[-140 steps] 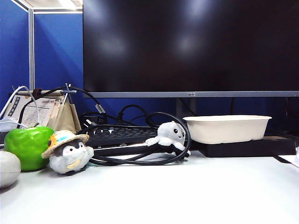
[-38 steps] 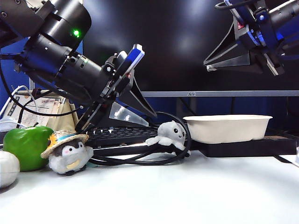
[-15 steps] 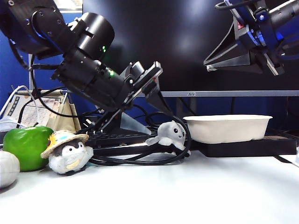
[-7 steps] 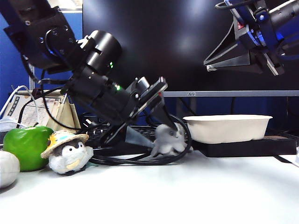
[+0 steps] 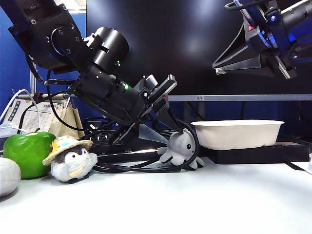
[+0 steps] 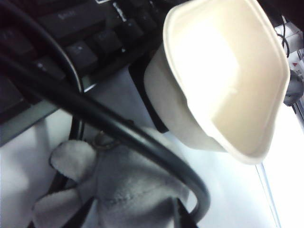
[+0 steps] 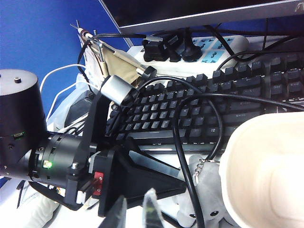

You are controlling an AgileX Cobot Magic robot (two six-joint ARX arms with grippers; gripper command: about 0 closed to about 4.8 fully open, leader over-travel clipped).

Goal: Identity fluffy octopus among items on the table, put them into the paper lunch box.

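Observation:
The fluffy octopus (image 5: 181,146), a small grey plush, sits upright inside a loop of black cable (image 5: 146,168), just left of the paper lunch box (image 5: 237,134). My left gripper (image 5: 173,139) reaches down to it from the left. In the left wrist view its fingers (image 6: 86,213) stand at both flanks of the octopus (image 6: 128,187), with the lunch box (image 6: 223,76) just beyond. My right gripper (image 5: 214,69) hangs high above the box. Its tips (image 7: 136,209) stand a narrow gap apart with nothing between them. The right wrist view also shows the octopus (image 7: 209,199).
A penguin plush in a straw hat (image 5: 70,158), a green bell pepper and a white ball (image 5: 7,175) sit at the left. A keyboard (image 7: 199,109), a power strip (image 7: 199,47) and a monitor (image 5: 195,44) fill the back. The box rests on a black base (image 5: 258,155).
My left gripper came down and rightward onto the octopus and its jaws are closing around it. The octopus stayed upright. The right arm has moved in above the box.

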